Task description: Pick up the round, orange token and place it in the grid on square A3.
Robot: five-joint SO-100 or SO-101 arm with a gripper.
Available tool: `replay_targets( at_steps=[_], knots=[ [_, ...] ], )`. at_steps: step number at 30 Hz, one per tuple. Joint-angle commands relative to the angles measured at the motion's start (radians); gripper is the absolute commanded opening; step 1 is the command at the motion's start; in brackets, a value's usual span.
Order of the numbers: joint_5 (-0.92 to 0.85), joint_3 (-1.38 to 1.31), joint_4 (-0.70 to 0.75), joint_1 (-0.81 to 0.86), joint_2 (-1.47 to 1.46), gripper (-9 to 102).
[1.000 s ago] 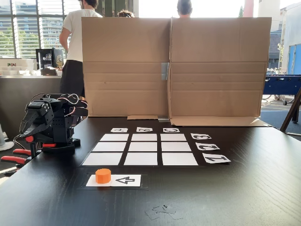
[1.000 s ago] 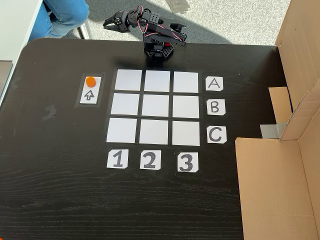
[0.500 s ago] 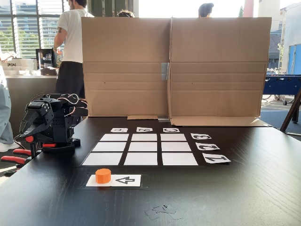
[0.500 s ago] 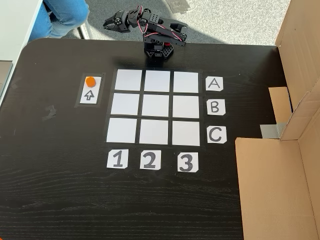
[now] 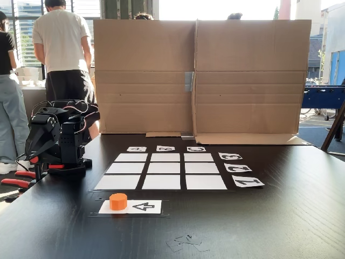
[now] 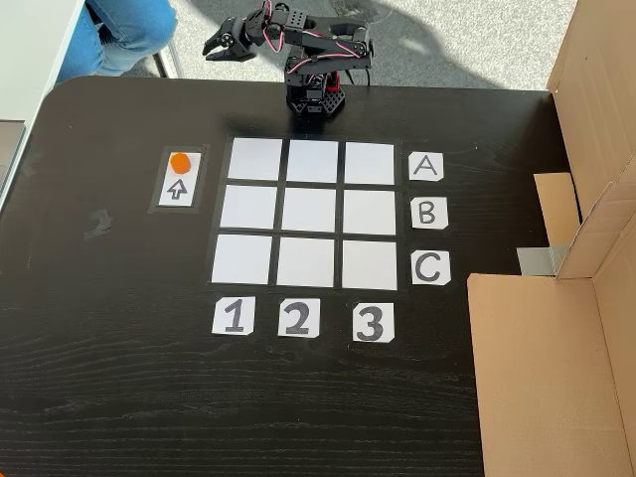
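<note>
Gripper sits folded off the table's far edge in the top-down fixed view, small and dark against the floor, so whether its jaws are apart or together can't be told; in the low fixed view the arm is a black huddle of wires and the fingertips are hidden. Orange token rests on the white arrow card, left of the grid in the top-down view, well apart from the gripper. From the low view the token is in front of the grid, nearest the camera. Square A3 is blank, just beside the A label; all nine cells are bare. Plenty of open dark tabletop around the grid. Cardboard wall closes one side; it's cropped at the right edge in the top-down view. The low view shows people standing behind the arm; the top-down view shows jeans at the top left corner.
</note>
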Motion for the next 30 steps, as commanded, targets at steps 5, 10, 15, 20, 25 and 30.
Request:
replay_targets(
  at_steps=[5, 10, 15, 20, 25, 30],
  knots=[
    [-0.002, -0.621, 0.382, -0.044, -0.368, 11],
    [-0.014, -0.95, 0.578, -0.067, -0.604, 45],
    [-0.052, -1.206, 0.675, -0.097, -0.807, 61],
    [-0.101, -1.373, 0.712, -0.166, -0.977, 68],
    [-0.196, -1.454, 0.715, -0.224, -1.1, 73],
    [-0.282, -1.509, 0.715, -0.278, -1.197, 78]
  ],
)
